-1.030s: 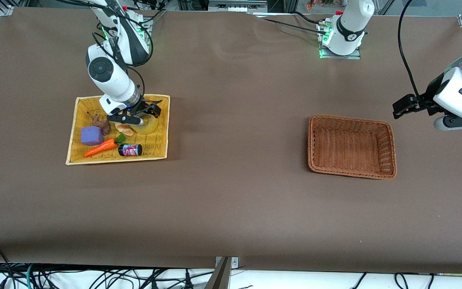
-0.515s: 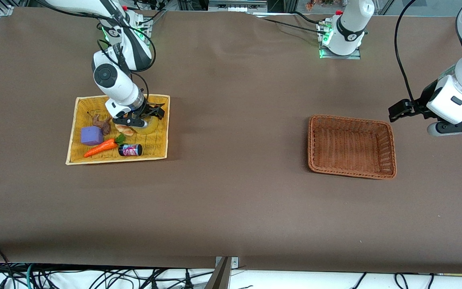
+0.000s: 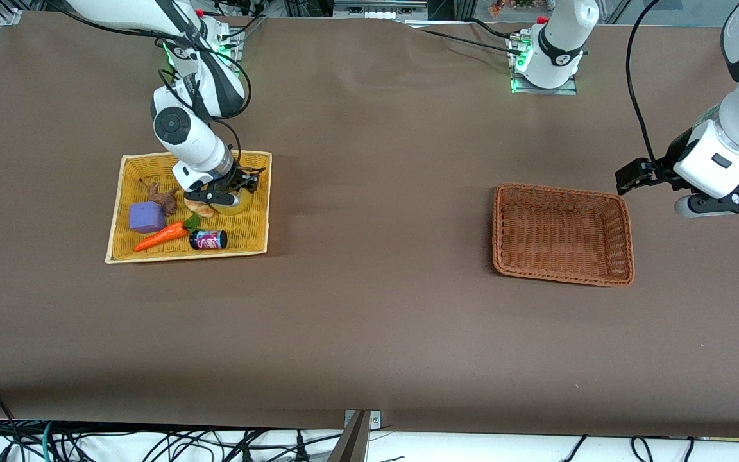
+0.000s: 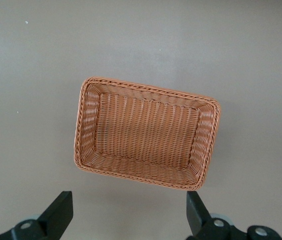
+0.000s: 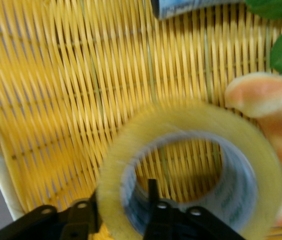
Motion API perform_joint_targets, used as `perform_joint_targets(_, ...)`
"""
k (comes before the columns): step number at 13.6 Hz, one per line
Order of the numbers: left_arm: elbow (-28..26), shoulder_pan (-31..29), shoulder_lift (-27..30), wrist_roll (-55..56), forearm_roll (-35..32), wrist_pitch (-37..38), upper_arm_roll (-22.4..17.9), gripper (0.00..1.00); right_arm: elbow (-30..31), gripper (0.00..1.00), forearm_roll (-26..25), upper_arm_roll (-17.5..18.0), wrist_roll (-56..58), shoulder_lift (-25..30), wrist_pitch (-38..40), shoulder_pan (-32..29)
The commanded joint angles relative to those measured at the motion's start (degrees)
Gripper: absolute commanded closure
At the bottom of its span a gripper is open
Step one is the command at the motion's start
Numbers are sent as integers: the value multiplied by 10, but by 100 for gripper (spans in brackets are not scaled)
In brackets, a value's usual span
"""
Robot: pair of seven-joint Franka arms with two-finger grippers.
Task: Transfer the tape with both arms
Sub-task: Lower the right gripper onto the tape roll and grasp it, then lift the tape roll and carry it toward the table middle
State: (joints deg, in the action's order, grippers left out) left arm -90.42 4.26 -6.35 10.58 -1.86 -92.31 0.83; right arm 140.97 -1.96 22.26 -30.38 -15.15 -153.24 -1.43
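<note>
Reaching into the yellow tray (image 3: pixel 127 247), our right gripper (image 3: pixel 227 194) pinches the tape (image 5: pixel 190 170) wall; our left gripper (image 4: pixel 128 217) waits spread beside the brown basket (image 3: pixel 626 244).

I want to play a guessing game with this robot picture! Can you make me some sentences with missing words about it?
1. The right gripper pinches the wall of the ____.
2. The tape lies in the ____ tray.
3. The brown basket has ____ inside it.
4. The left gripper hangs above the table with its fingers ____.

Missing words: tape; yellow; nothing; open
</note>
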Motion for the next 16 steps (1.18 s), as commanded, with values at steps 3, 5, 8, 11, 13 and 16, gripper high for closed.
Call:
perform_joint_targets(3, -2, -2, -1, -2, 4, -7, 0, 0, -72, 100, -20, 0, 1, 38, 138, -4)
perform_joint_targets(5, -2, -2, -1, -2, 5, -6, 0, 0, -140, 100, -20, 4, -6, 57, 243, -4)
perform_joint_targets(8, -2, -3, -1, -2, 4, -7, 0, 0, -268, 100, -16, 44, -73, 38, 356, 6)
perform_joint_targets(11, -2, -3, -1, -3, 5, -7, 0, 0, -352, 100, -20, 50, -231, -28, 356, 99)
perform_joint_targets(13, -2, -4, -1, -4, 5, -7, 0, 0, -422, 100, -41, 49, -318, -92, 354, 154)
perform_joint_targets(16, -2, -4, -1, -4, 5, -7, 0, 0, -529, 100, -90, 48, -431, -193, 356, 214)
